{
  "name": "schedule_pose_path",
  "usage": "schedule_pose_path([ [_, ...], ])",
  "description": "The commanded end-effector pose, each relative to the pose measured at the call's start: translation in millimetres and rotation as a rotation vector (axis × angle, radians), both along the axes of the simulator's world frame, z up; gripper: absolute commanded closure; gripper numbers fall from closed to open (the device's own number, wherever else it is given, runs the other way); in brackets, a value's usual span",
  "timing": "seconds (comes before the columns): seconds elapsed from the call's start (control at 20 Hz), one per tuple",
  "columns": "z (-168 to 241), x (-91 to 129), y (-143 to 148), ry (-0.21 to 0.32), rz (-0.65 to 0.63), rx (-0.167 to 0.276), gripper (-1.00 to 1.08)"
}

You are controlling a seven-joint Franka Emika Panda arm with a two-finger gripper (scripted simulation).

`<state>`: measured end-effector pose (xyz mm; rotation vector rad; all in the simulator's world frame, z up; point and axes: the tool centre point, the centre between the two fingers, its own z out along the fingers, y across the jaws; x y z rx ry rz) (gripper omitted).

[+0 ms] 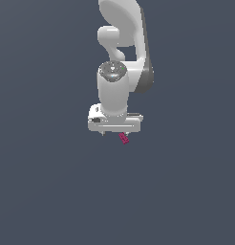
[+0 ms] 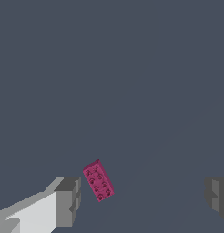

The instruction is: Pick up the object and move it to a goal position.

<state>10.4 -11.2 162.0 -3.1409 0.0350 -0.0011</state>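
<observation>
The object (image 2: 98, 180) is a small magenta-pink studded brick lying flat on the dark grey floor, turned at a slant. In the wrist view it sits between the two fingers, much closer to one grey fingertip (image 2: 68, 200) than to the other (image 2: 217, 196), touching neither. My gripper (image 2: 142, 199) is open wide with nothing held. In the exterior view the object (image 1: 123, 139) shows just below the white hand, under the exterior view's right side of my gripper (image 1: 114, 133), whose fingers are mostly hidden by the hand.
The white arm (image 1: 122, 52) rises above the hand in the exterior view. A plain dark grey floor (image 1: 52, 191) fills the surroundings.
</observation>
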Motion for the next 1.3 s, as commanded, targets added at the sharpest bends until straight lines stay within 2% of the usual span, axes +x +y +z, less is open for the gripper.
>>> schedule_pose_path([
  [0.0, 0.0, 0.0, 0.0, 0.0, 0.0, 0.0, -0.92],
  [0.7, 3.4, 5.5, 1.3, -0.014, 0.02, 0.009, -0.92],
  [1.0, -10.7, -1.9, 6.3, -0.012, 0.077, 0.005, -0.92],
  [1.25, -33.7, -15.7, 14.9, -0.009, 0.175, 0.0, -0.92],
])
